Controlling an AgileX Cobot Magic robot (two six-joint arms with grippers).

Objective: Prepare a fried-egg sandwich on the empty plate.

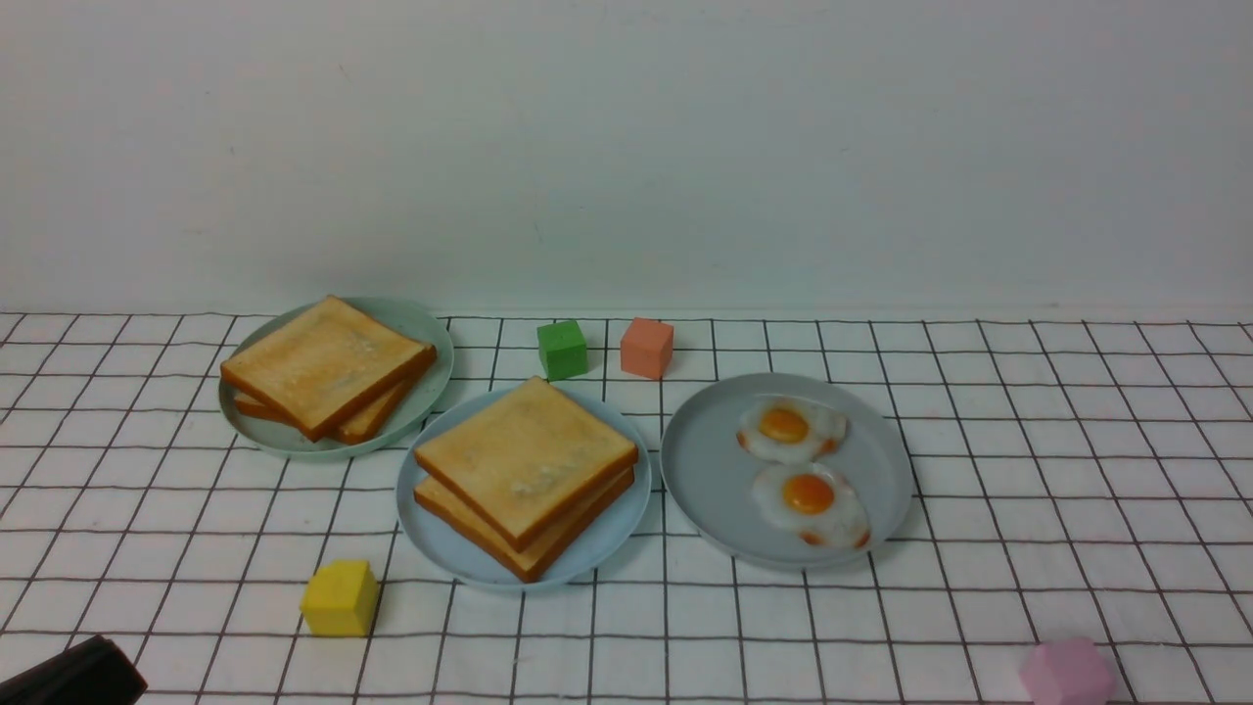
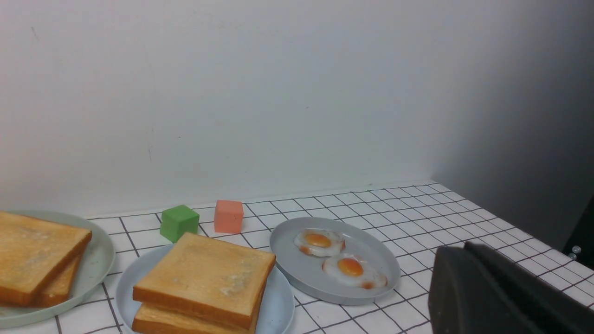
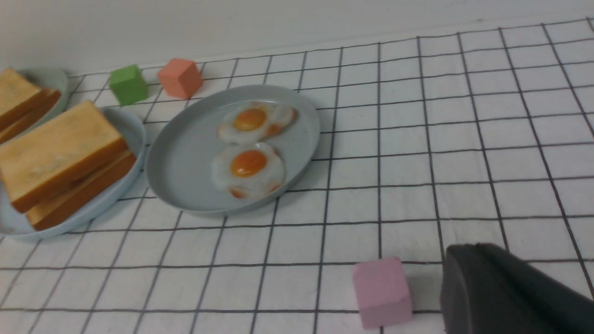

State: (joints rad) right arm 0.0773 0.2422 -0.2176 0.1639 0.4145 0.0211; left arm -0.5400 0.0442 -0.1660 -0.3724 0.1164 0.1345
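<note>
Two square golden toast slices lie stacked on the round light blue plate in the middle of the table; I cannot see between them. Two fried eggs with orange yolks rest on the grey plate to its right. My left gripper is shut and holds nothing; it hangs well above the table's near left corner, where its dark tip shows in the front view. My right gripper is shut too, empty, well above the table near a pink cube at the near right.
A pale green plate at the back left carries two more toast slices. A green cube and an orange cube stand behind the plates. A yellow cube sits near the front left. A white wall closes the back.
</note>
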